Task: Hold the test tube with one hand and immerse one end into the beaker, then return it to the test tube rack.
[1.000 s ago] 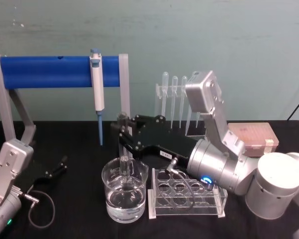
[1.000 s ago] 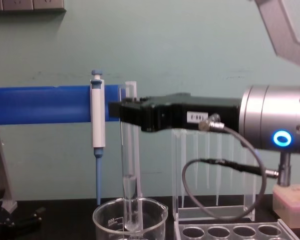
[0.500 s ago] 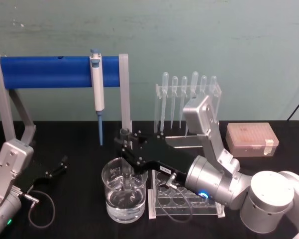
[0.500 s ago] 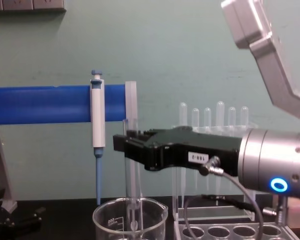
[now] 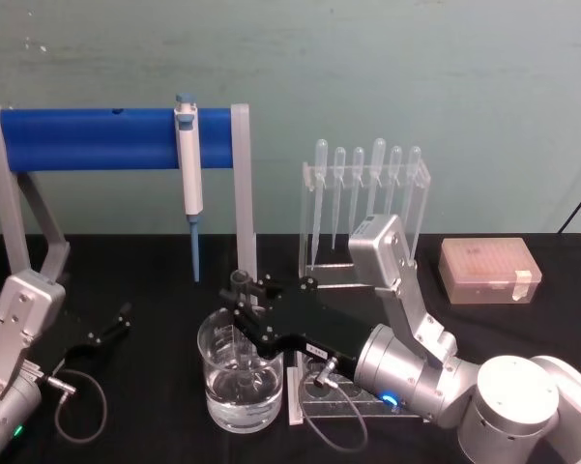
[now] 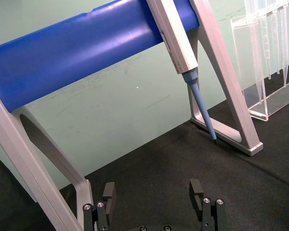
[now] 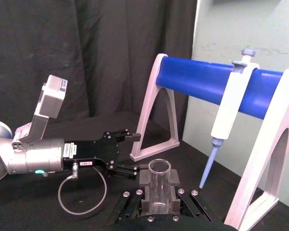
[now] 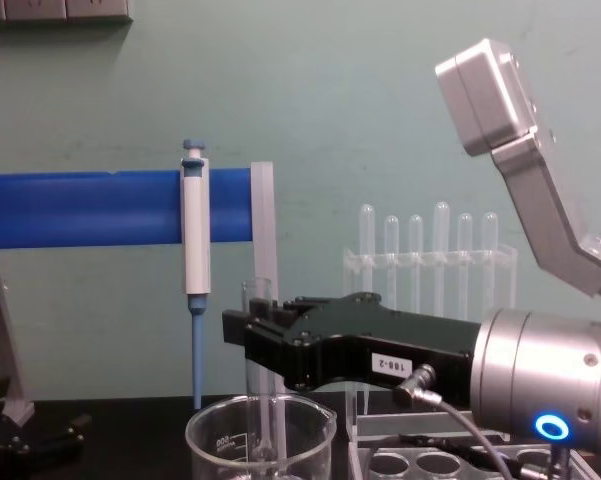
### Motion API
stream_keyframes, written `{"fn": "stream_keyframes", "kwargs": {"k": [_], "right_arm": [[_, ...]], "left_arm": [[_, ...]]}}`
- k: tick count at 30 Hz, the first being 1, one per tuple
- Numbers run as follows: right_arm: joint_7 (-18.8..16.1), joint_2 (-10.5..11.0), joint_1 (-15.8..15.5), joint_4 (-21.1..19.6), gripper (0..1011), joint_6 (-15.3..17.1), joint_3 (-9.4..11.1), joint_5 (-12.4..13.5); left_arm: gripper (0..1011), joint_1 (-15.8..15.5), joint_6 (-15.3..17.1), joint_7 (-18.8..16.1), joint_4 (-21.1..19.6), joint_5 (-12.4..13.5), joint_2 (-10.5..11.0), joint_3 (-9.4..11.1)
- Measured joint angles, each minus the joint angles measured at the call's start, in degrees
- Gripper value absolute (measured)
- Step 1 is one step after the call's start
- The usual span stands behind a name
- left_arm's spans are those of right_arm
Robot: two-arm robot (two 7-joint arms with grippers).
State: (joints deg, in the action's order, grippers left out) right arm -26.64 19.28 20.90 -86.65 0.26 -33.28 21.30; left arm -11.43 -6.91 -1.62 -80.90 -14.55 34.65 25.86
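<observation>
The clear test tube [image 5: 239, 290] stands upright with my right gripper [image 5: 242, 311] shut on it just below its open mouth. Its lower part reaches down inside the glass beaker [image 5: 218, 389], which holds water. In the chest view the tube [image 8: 257, 300] rises above the black gripper [image 8: 242, 338] and runs down past the beaker's rim [image 8: 212, 436]. The right wrist view looks down on the tube's mouth [image 7: 159, 168] between the fingers. My left gripper [image 5: 119, 319] is held open a little above the table at the left, its fingers [image 6: 196, 191] spread with nothing between them.
A blue bar stand [image 5: 97, 140] carrying a white-and-blue pipettor [image 5: 188, 174] stands behind the beaker. A clear stand of plastic pipettes [image 5: 365, 188] is behind my right arm. A clear tube rack [image 5: 300, 396] sits right of the beaker, and a pink tip box [image 5: 488, 271] at the far right.
My right gripper has come down with the test tube, so the tube sits lower and deeper in the beaker. The left arm has not moved.
</observation>
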Motion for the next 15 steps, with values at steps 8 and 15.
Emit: {"fn": "stream_keyframes", "kwargs": {"k": [8, 15], "right_arm": [[-0.3, -0.6, -1.1, 0.1, 224, 0.0, 0.8, -0.6], [0.0, -0.9, -1.9, 0.1, 224, -0.2, 1.6, -1.1]], "left_arm": [[1000, 0.0, 0.0, 0.0, 0.0, 0.0, 0.0, 0.0], [1000, 0.0, 0.0, 0.0, 0.0, 0.0, 0.0, 0.0]]}}
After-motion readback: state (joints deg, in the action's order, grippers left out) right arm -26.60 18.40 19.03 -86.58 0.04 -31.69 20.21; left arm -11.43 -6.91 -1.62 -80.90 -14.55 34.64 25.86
